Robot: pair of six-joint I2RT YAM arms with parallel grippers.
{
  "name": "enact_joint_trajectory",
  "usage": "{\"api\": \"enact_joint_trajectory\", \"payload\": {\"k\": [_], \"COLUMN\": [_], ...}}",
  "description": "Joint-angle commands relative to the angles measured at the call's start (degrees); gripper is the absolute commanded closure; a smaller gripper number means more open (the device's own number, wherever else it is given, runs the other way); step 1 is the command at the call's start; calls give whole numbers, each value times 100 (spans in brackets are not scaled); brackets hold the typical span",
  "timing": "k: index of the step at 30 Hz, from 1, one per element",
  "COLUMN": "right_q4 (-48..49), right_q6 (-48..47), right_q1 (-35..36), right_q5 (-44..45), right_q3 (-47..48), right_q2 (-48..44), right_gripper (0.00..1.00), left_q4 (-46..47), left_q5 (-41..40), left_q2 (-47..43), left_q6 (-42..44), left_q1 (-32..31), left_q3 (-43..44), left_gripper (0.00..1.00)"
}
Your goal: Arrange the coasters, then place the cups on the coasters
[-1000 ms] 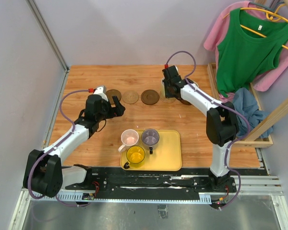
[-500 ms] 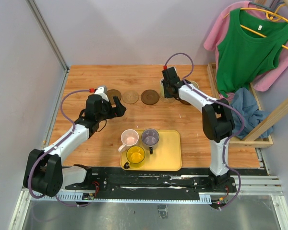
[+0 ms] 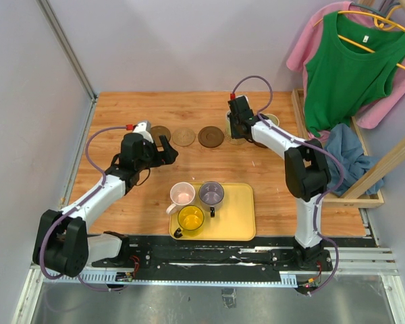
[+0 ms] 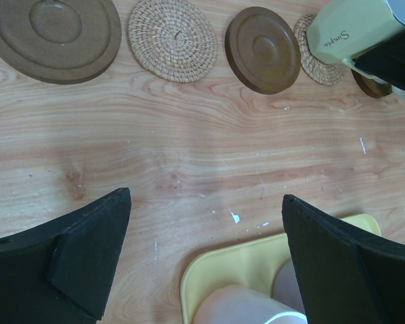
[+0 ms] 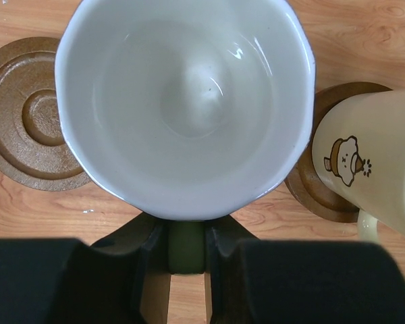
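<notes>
Five coasters lie in a row at the back: dark brown (image 4: 54,30), woven tan (image 4: 172,39), dark brown (image 4: 263,48), tan (image 4: 318,62), and dark brown (image 5: 317,192) with the cream cup (image 5: 374,162) on it. My right gripper (image 5: 185,243) is shut on the green handle of the pale green-white cup (image 5: 185,101) and holds it upright over the second tan coaster. I cannot tell whether the cup touches it. My left gripper (image 4: 206,196) stands open over bare wood. The pink cup (image 3: 182,194), purple cup (image 3: 211,194) and yellow cup (image 3: 190,218) stand on the tray.
The yellow tray (image 3: 236,219) sits at the near middle of the table. A wooden rack (image 3: 385,169) with hanging clothes and a blue cloth (image 3: 347,152) stands along the right edge. A grey wall borders the table on the left.
The right arm's elbow has swung inward, and its gripper with the cup has come down slightly. The left arm has stayed put.
</notes>
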Motion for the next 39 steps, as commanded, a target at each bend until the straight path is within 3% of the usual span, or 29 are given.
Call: {"api": "enact_joint_trajectory", "payload": {"k": [1, 39], "right_q4": [269, 377], "right_q6": [50, 157], "right_q1": [-154, -175], "right_q5": [225, 113], "right_q3": [-159, -531], "right_q2": [-314, -670], "right_gripper": [99, 99], "left_q4": [263, 379], "left_q5": [141, 261], "left_q2": [72, 187], "left_q6": [-23, -97], "left_q1": [-1, -1], "left_q3": [63, 15], "left_gripper": [3, 3]}}
